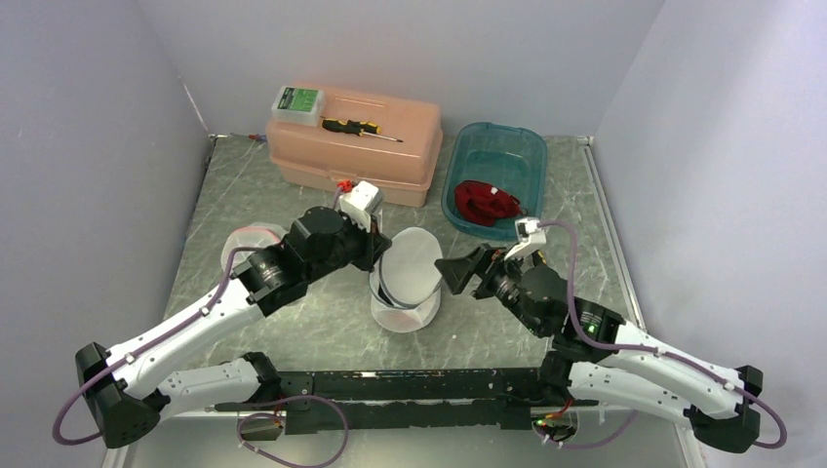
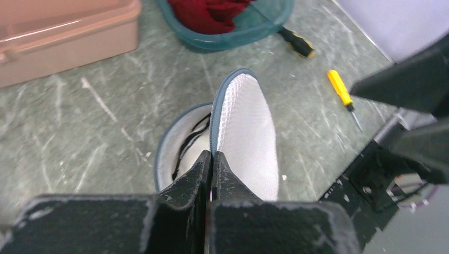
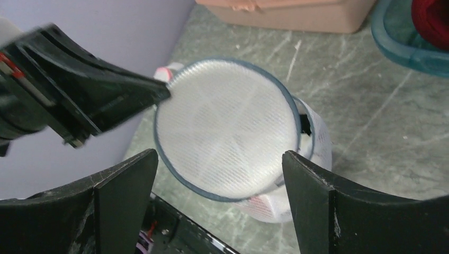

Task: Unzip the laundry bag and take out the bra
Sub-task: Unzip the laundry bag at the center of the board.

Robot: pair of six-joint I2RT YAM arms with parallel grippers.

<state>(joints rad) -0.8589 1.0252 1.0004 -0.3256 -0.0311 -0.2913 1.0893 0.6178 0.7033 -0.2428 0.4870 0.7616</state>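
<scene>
The left gripper [image 2: 212, 160] is pinched tight on the blue-grey rim of the round mesh lid [image 2: 246, 132], holding it tipped up off the laundry bag [image 1: 405, 314]. The bag stands unzipped on the table [image 1: 244, 185] between the two arms. Down in its mouth I see thin black straps, likely the bra [image 2: 186, 145]; the rest is hidden. The right gripper [image 3: 218, 159] hangs just beside the lid, jaws spread wide, touching nothing. Further back, a teal basin [image 1: 492, 129] holds a crumpled red cloth [image 1: 485, 203]. Left of it sits a closed salmon toolbox [image 1: 371, 156], with a screwdriver [image 1: 356, 127] and a green-labelled box [image 1: 297, 102] on top.
</scene>
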